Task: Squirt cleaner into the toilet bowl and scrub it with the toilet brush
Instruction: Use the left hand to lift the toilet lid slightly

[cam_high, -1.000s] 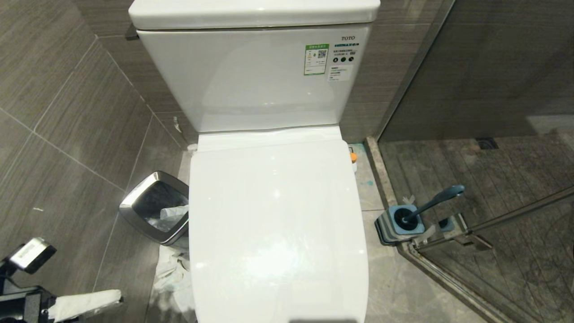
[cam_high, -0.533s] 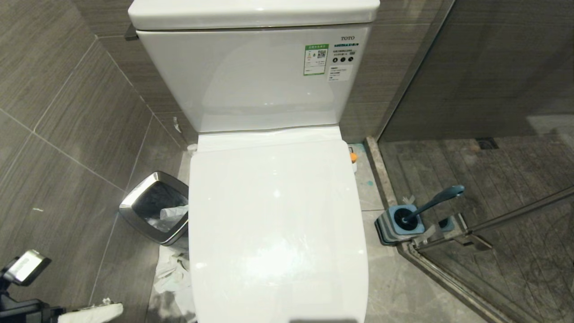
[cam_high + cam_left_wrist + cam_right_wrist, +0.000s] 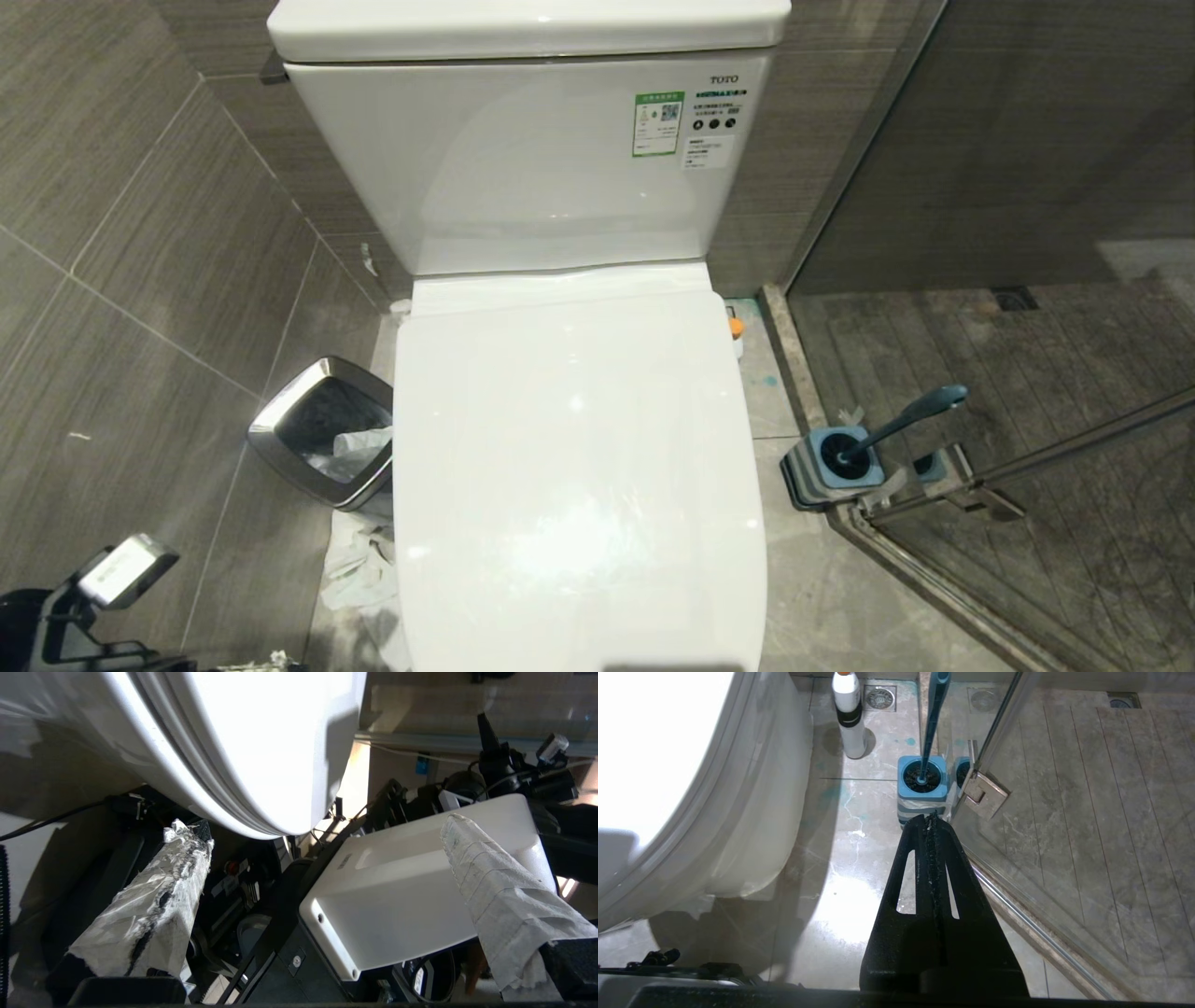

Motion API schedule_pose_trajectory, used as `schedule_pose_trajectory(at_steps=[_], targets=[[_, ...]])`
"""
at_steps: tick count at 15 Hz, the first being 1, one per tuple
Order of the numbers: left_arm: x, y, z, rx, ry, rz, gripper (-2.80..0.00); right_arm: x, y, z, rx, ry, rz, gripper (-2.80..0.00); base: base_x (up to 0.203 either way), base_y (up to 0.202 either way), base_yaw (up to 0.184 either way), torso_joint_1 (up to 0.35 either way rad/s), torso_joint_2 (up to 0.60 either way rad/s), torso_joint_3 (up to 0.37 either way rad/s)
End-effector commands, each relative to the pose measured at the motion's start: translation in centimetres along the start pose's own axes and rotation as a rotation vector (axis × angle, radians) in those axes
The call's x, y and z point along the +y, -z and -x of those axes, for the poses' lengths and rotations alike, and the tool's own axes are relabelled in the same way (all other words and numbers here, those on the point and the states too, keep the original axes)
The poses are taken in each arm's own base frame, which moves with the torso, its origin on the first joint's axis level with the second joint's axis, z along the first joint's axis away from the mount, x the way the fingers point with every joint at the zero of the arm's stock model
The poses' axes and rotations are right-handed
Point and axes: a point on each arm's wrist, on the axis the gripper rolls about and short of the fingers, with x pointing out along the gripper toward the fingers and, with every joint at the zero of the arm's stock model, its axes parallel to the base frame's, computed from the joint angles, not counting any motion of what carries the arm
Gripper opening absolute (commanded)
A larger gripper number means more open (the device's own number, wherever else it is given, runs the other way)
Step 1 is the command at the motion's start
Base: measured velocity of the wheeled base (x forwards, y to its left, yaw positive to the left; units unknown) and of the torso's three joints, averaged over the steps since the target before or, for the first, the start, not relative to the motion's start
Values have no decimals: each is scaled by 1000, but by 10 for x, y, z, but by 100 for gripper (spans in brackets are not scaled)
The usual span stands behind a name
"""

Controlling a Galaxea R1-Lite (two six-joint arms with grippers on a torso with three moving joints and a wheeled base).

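1. At far left of the head view we see only the L arm's wrist block low by the floor; the L wrist view shows our left gripper spread wide, paper-wrapped fingers holding nothing, just beside the toilet's front rim.
2. Next, waste bin, silver-rimmed, beside the toilet w/ crumpled white paper inside; more paper on the floor at its foot.
3. Centre: lid is down, so the toilet bowl is hidden in every view.
4. Right of the toilet, the cleaner stands upright on the floor; head view catches only its orange cap, R wrist view shows the whole bottle.
5. Further right, the toilet brush sits in its square blue holder, bristles down inside, handle leaning out, by the glass door hinge.
6. Our right gripper shows in its own wrist view only, fingers pressed together, empty, tip well short of the holder.
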Motion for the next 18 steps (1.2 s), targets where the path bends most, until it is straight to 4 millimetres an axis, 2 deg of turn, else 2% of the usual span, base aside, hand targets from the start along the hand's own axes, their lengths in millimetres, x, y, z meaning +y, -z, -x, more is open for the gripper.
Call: schedule_pose_trajectory(at_steps=[1,8,13,15,18], targets=[[6,-4,-7,37,27,8,0,0,0,0,0,0,2,-280,0,0,0,0,0,0],[32,-28,-21,115,37,23,0,0,0,0,0,0,2,-280,0,0,0,0,0,0],[26,-42,-16,73,45,294,0,0,0,0,0,0,0,-280,0,0,0,0,0,0],[25,-43,-25,111,54,283,0,0,0,0,0,0,2,-280,0,0,0,0,0,0],[39,-50,-27,82,26,209,0,0,0,0,0,0,2,-280,0,0,0,0,0,0]])
